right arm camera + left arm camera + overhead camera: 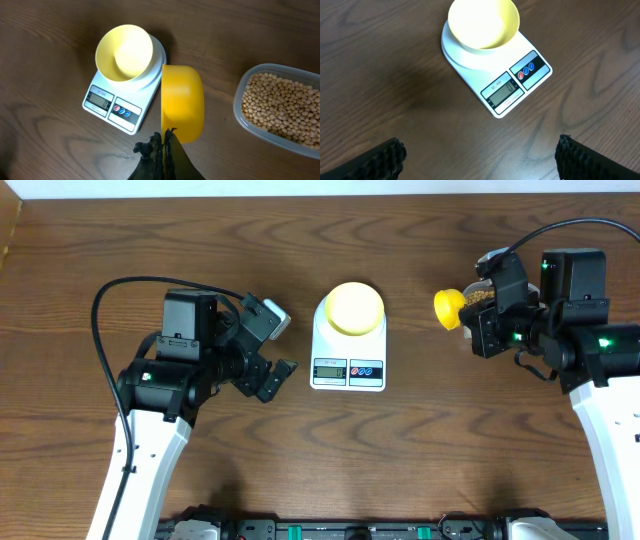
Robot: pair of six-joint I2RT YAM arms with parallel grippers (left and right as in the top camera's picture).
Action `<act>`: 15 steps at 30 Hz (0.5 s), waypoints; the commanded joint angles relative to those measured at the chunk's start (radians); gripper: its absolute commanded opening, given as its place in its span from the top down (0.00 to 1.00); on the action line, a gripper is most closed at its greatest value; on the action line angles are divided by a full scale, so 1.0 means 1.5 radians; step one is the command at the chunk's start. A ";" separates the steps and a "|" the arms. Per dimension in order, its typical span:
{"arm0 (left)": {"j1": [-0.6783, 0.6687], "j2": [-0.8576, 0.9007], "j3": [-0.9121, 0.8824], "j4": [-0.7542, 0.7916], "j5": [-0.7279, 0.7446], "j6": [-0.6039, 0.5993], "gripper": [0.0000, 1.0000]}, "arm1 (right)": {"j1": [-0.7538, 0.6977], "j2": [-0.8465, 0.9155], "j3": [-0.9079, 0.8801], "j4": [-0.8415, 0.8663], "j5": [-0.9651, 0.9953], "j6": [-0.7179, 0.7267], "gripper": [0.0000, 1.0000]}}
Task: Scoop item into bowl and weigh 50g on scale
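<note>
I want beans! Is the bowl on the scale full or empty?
Empty. Both wrist views show the bowl bare yellow inside, nothing in it.

Dark brown wood-grain bench [420, 450] fills the view, evenly lit; a pale strip [300, 185] runs past its far edge, a black rail [350, 531] along the near edge.

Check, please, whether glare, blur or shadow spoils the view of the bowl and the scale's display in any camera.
Overhead: the bowl looks washed out, and the display on the scale is unreadably small. Left wrist: the bowl's inside is bleached nearly white, the display is sharp, and its own fingertips are dark and blurred. Right wrist: a glare patch sits inside the bowl; the beans are crisp.
</note>
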 commanded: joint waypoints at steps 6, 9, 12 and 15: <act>0.003 0.004 -0.002 -0.001 0.011 0.011 0.03 | -0.002 0.001 0.002 -0.010 -0.009 -0.004 0.99; 0.003 0.004 -0.002 -0.001 0.011 0.011 0.02 | -0.002 0.001 0.002 -0.005 -0.009 0.019 0.99; 0.003 0.004 -0.002 -0.001 0.011 0.011 0.02 | -0.002 0.001 0.002 -0.009 -0.008 0.021 0.99; 0.003 0.004 -0.002 -0.001 0.011 0.011 0.02 | -0.002 0.001 0.002 -0.018 -0.003 0.021 0.99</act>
